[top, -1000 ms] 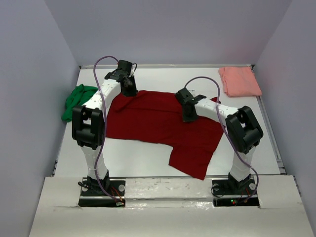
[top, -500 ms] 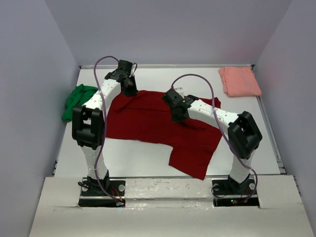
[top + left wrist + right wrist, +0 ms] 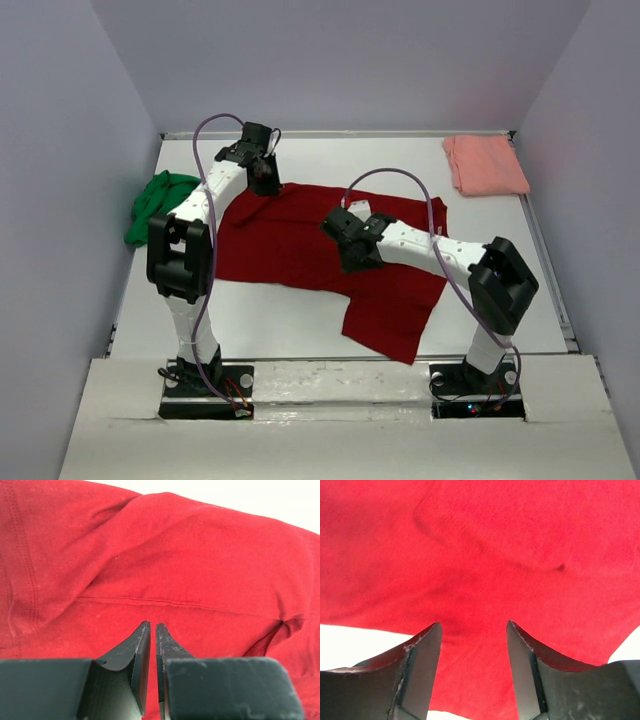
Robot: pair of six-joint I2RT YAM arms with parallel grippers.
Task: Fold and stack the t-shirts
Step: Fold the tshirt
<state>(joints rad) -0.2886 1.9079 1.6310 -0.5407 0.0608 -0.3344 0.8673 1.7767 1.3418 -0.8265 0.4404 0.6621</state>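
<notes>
The dark red t-shirt (image 3: pixel 290 240) lies spread over the middle of the table, with one flap reaching toward the near edge. My left gripper (image 3: pixel 266 186) is at its far left corner. In the left wrist view the jaws (image 3: pixel 153 626) are closed to a thin slit above the red cloth (image 3: pixel 200 555). My right gripper (image 3: pixel 352 255) hovers over the shirt's middle. Its fingers (image 3: pixel 474 625) stand apart, with only flat red cloth (image 3: pixel 495 540) beneath them. The bright green t-shirt (image 3: pixel 155 200) is bunched at the left wall. The salmon pink one (image 3: pixel 485 163) lies folded at the far right corner.
The white table (image 3: pixel 270 315) is boxed in by grey walls on three sides. Bare surface shows between the red shirt and the near edge. Purple cables arch over both arms.
My right gripper has moved left and nearer across the red shirt, and its jaws have opened. The left arm and its gripper are unchanged.
</notes>
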